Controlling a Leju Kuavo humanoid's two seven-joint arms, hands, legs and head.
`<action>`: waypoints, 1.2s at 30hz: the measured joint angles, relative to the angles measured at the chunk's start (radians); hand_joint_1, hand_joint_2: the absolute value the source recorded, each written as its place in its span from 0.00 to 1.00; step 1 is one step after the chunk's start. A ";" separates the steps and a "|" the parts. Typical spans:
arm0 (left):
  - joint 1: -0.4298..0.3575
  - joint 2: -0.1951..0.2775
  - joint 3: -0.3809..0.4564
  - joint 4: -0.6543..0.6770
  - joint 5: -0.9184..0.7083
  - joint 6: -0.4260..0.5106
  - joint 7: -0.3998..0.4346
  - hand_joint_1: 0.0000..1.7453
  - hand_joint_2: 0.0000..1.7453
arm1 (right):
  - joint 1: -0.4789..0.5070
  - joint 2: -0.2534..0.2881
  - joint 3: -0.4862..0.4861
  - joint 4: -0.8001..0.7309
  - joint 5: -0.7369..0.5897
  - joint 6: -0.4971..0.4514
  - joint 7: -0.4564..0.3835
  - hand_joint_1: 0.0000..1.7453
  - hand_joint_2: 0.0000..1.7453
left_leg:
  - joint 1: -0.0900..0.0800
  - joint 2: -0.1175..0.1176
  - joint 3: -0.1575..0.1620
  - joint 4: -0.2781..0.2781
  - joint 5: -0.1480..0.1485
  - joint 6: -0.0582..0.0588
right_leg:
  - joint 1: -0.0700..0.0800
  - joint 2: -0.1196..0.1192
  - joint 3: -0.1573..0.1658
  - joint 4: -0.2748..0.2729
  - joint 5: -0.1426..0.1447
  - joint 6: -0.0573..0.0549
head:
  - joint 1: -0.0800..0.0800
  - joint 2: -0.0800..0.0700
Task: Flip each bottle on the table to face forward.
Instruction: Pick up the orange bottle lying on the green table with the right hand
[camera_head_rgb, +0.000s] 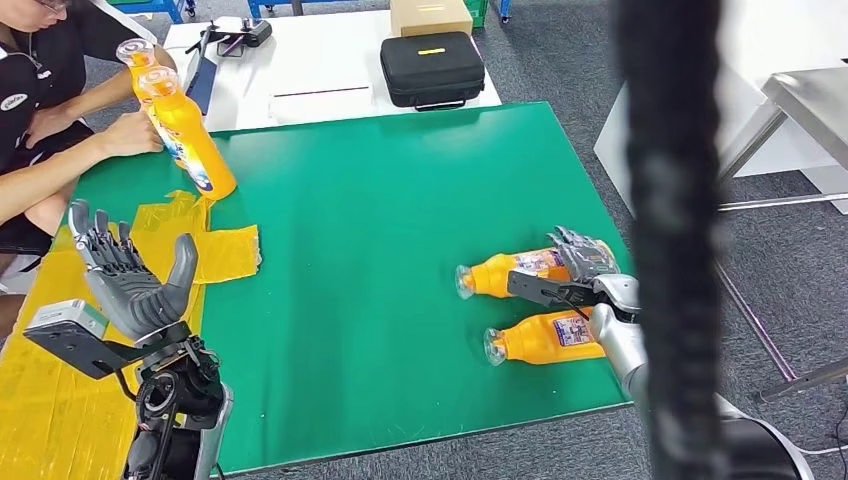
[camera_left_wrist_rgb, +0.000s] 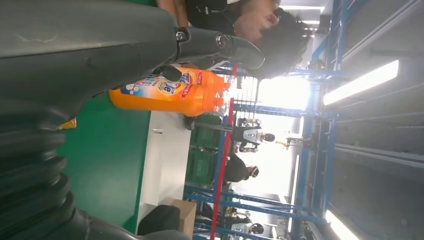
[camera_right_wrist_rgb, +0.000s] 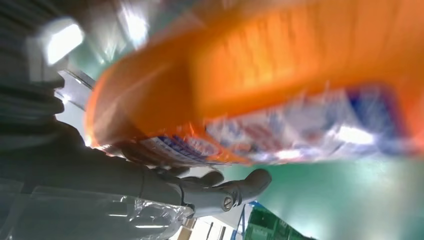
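Note:
Two orange bottles lie on their sides on the green table (camera_head_rgb: 380, 200) at the right, caps pointing left: a far bottle (camera_head_rgb: 505, 270) and a near bottle (camera_head_rgb: 545, 338). My right hand (camera_head_rgb: 580, 262) grips the far bottle at its base end, fingers over it and thumb between the two bottles. The right wrist view has that bottle (camera_right_wrist_rgb: 280, 85) close and blurred above my fingers (camera_right_wrist_rgb: 240, 189). At the far left two more orange bottles (camera_head_rgb: 185, 130) stand tilted, steadied by a person's hand (camera_head_rgb: 125, 135); the left wrist view catches them (camera_left_wrist_rgb: 170, 92) too. My left hand (camera_head_rgb: 125, 270) is raised, fingers spread, holding nothing.
A person (camera_head_rgb: 45, 90) sits at the table's far left corner. Yellow sheets (camera_head_rgb: 215, 250) cover the left side. Behind stands a white table (camera_head_rgb: 310, 90) with a black case (camera_head_rgb: 432, 68) and a cardboard box (camera_head_rgb: 430, 15). A dark blurred post (camera_head_rgb: 665, 240) crosses the right.

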 joint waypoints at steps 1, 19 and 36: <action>-0.001 0.000 0.000 0.003 0.001 0.000 0.000 0.00 1.00 | 0.000 -0.001 0.002 0.004 0.000 0.002 0.001 0.99 1.00 | 0.000 0.000 0.000 0.000 0.000 0.000 | 0.000 0.000 0.000 0.000 0.000 0.000 | 0.000 0.000; -0.018 0.000 0.000 0.025 0.011 -0.001 0.000 0.00 1.00 | -0.006 -0.006 0.015 0.030 -0.010 -0.056 0.048 1.00 1.00 | 0.000 0.000 0.000 0.000 0.000 0.000 | 0.000 0.000 0.001 0.000 0.000 0.000 | 0.000 0.000; -0.022 0.025 -0.129 0.019 -0.174 -0.088 0.103 0.00 1.00 | 0.199 0.116 -0.045 -0.363 -0.591 -0.464 -0.275 1.00 1.00 | 0.000 -0.001 -0.001 0.000 0.000 0.000 | 0.000 -0.001 -0.001 0.000 0.000 0.000 | 0.000 0.000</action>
